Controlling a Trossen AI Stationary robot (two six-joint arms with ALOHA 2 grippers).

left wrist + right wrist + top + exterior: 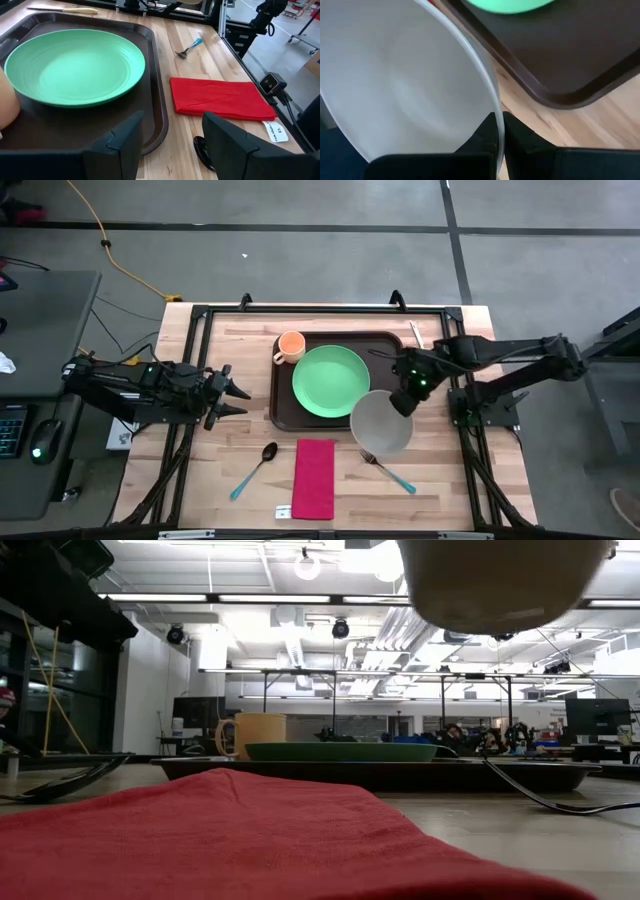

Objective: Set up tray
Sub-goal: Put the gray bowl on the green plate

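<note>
The dark brown tray [283, 406] lies flat at the table's far middle, carrying a green plate [330, 380] and an orange mug [290, 346]. My right gripper [402, 402] hangs over the tray's near right corner, shut on a pale grey bowl [381, 422] that shows from below in the low view [500, 580]. My left gripper [242, 400] waits open near the table's left, fingers pointing at the tray. A red napkin [314, 477], a spoon [255, 468] and a fork [388, 470] lie on the wood nearer the front. My right gripper pinches the bowl's rim [496, 127] on its far side, one finger inside the wall and one outside. The fingers come from above and from the table's far right. The bowl is lifted clear of the table, hanging above the tray's corner and the bare wood.
A knife [417, 335] lies on the wood past the tray's far right corner. A small white label [284, 511] sits by the napkin's near left corner. Black frame rails run along the table's edges. Bare wood shows left of the tray and to the tray's right.
</note>
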